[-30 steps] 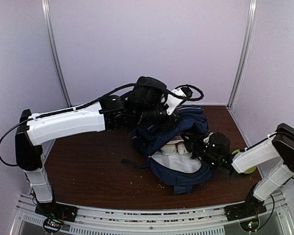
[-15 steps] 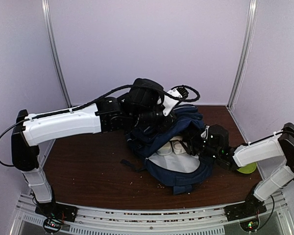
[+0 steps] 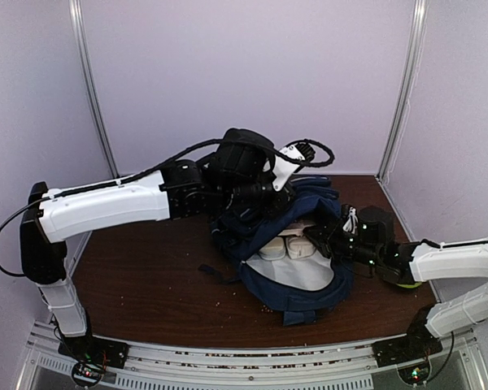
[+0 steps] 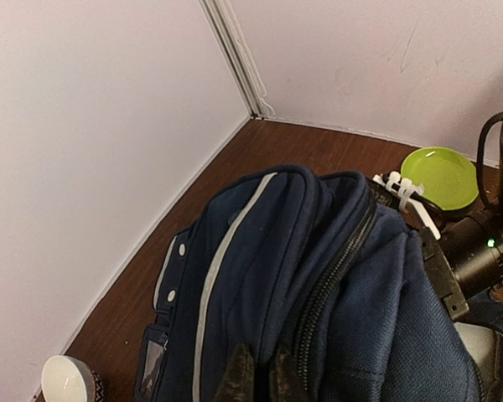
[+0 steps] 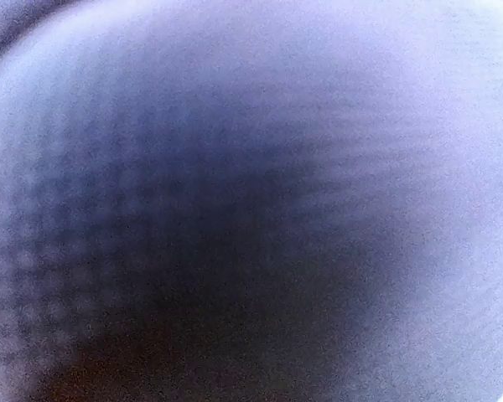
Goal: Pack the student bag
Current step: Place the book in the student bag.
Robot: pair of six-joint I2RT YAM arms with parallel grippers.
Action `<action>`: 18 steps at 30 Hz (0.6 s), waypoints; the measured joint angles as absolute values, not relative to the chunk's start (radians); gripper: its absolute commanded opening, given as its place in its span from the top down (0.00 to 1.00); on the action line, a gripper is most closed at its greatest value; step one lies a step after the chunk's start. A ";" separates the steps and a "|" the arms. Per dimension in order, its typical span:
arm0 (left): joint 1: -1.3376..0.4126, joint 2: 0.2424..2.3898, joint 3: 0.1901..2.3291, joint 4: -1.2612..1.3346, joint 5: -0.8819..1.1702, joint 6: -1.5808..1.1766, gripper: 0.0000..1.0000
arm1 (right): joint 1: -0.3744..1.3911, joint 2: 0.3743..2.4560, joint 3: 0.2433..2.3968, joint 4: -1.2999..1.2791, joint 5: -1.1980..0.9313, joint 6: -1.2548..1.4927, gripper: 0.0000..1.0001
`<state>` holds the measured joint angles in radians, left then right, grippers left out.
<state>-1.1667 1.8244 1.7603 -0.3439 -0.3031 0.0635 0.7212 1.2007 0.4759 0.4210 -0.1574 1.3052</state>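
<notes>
One navy backpack (image 3: 305, 294); left gripper (image 4: 258, 368) pinched shut on its fabric; right gripper (image 3: 325, 237) at opening, state unclear; one green plate (image 4: 440, 177)

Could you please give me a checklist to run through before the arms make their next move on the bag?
1. Left gripper grip: ok, shut on bag fabric beside the zipper.
2. Bag top raised: ok, held up by the left gripper.
3. Right gripper jaws: cannot tell; it sits against the bag's side.
4. Right wrist view: not ok, filled by blurred fabric.
5. Plate clear of the right arm: cannot tell; it lies close beside the arm.
</notes>
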 measured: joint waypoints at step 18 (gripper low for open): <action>-1.167 1.799 1.719 -0.344 -0.272 -0.011 1.00 | 0.715 1.422 0.590 0.491 -0.098 1.304 0.94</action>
<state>-1.1667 1.7992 1.7187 -0.3435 -0.2722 -0.0113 0.7155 1.4216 0.5900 0.4911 -0.0978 1.3037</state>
